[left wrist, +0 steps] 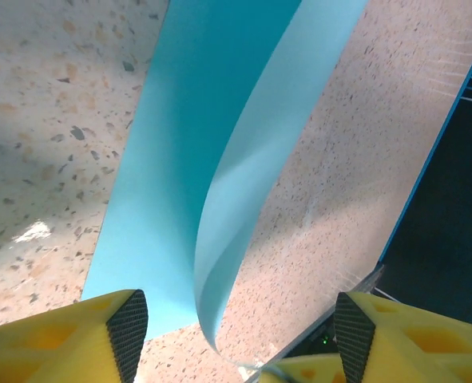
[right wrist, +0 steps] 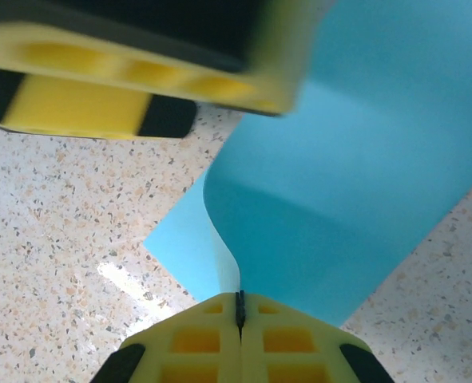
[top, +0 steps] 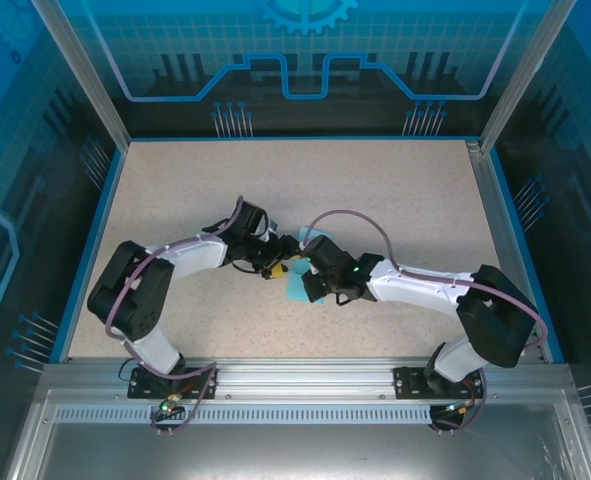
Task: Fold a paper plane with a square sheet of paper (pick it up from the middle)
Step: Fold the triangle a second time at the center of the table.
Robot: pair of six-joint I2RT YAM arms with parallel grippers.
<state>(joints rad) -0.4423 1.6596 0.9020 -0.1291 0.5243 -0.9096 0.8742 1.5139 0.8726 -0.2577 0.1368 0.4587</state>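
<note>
Cyan square sheet of paper [right wrist: 363,159] pinched on speckled worktop [top: 395,190].
Right gripper [right wrist: 239,307] clamps its curled edge; left gripper [left wrist: 239,331] gapes wide astride the curl; both arms [top: 415,285] cover most of it from above.

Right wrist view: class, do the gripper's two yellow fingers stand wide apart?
No: the right gripper has its fingers pressed together, pinching an edge of the blue sheet of paper.
</note>
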